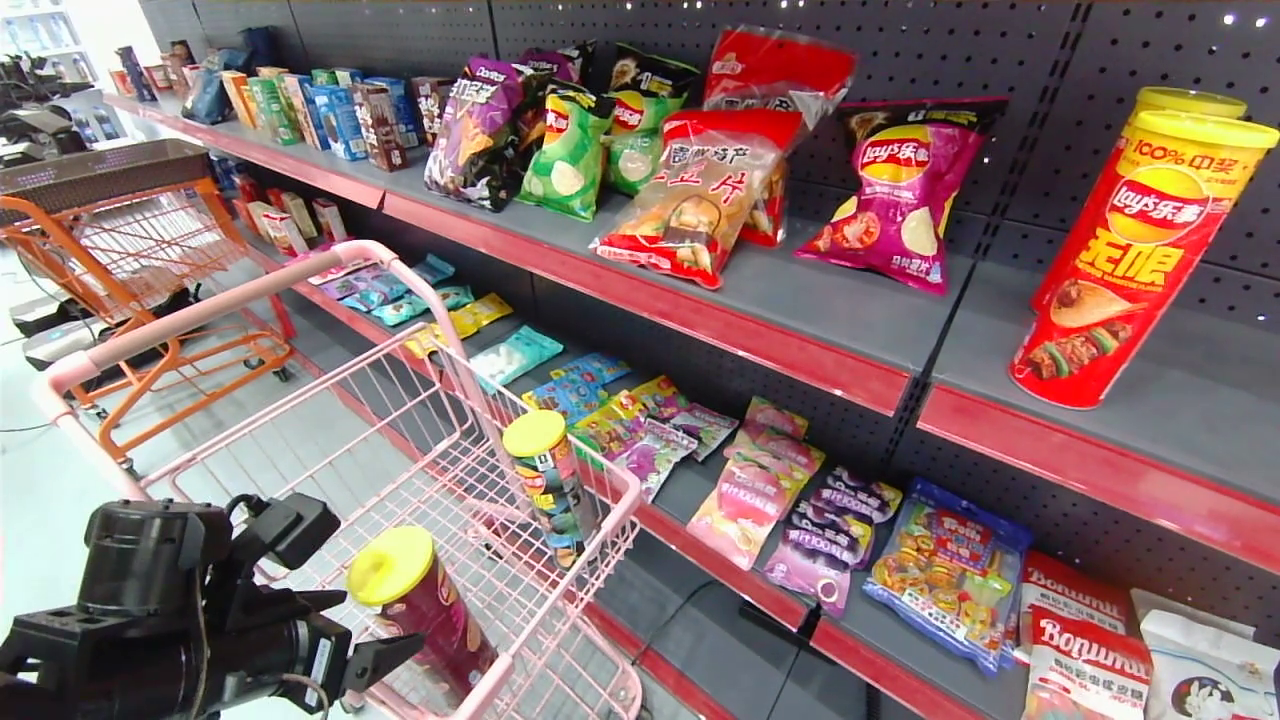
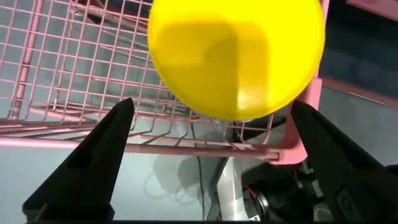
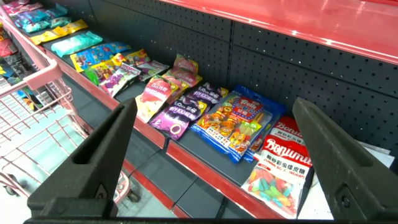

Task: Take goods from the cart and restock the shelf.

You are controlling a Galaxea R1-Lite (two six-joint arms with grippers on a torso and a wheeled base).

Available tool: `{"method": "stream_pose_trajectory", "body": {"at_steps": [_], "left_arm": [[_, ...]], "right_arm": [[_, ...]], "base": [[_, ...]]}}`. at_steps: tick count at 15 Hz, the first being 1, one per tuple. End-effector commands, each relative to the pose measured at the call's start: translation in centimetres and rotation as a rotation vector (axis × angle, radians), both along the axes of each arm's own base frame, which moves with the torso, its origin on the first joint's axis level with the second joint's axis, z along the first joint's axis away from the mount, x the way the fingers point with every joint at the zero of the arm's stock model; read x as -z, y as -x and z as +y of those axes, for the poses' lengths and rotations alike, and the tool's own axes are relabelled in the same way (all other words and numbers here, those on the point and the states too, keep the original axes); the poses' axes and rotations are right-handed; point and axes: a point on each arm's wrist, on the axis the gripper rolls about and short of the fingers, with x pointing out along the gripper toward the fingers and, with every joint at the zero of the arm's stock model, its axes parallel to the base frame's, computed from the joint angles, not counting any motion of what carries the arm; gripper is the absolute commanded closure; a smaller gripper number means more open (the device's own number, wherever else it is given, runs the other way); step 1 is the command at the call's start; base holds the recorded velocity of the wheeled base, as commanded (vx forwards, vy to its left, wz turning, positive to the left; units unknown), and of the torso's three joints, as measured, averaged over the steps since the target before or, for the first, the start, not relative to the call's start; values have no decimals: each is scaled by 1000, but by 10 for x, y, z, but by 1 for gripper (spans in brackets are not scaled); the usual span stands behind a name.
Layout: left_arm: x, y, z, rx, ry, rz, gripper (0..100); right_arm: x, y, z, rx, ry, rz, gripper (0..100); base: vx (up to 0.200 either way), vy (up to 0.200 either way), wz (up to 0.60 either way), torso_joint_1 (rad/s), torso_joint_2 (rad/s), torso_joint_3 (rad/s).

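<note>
Left gripper (image 2: 211, 107): jaws apart, hovering at the yellow lid of a purple can (image 1: 435, 625) that stands in the pink cart (image 1: 420, 345). Nothing gripped. A second can (image 1: 548, 490) stands at the cart's shelf-side corner. Right gripper (image 3: 211, 106): jaws apart, empty, near the lower shelf (image 1: 690, 478). Both cans remain to be shelved.

Much of the stock carries print, but none of it is copied out here. On the upper shelf (image 1: 830, 300), the tall red can (image 1: 1130, 250) at the right end has a round logo, big yellow characters and a line with a number just under its lid. The purple crisp bag (image 1: 895, 190) bears the same logo. On the lower shelf (image 1: 770, 598), the red-and-white pouches (image 1: 1085, 650) at the right end show white lettering.
</note>
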Motion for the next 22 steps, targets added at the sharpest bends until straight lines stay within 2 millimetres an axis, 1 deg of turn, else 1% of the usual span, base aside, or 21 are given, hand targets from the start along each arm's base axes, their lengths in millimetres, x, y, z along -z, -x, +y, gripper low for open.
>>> {"method": "stream_pose_trajectory", "body": {"at_steps": [1,3,6,12,16,19,20,22], "left_arm": [[10,-2,-3,13,-6,53,0],[14,-5,-4,20,-6,51,0],[20,-15,-7,28,1,4,0],[25,-20,-13,52,2,-5,0],[35,-31,-14,58,-2,-54,0],[39,-33,-17,66,-2,-58,0],[39,-33,-17,66,-3,-56,100],[40,-35,-17,68,-2,-61,100]], "right_arm": [[0,0,0,-2,0,1,0],[0,0,0,0,0,1,0],[0,0,0,0,0,1,0],[0,0,0,0,0,1,0],[0,0,0,0,1,1,0],[0,0,0,0,1,1,0],[0,0,0,0,1,1,0],[0,0,0,-2,1,1,0]], "base": [[0,0,0,0,0,0],[0,0,0,0,0,0],[0,0,0,0,0,0],[0,0,0,0,0,0],[0,0,0,0,0,0],[0,0,0,0,0,0],[0,0,0,0,0,0],[0,0,0,0,0,0]]}}
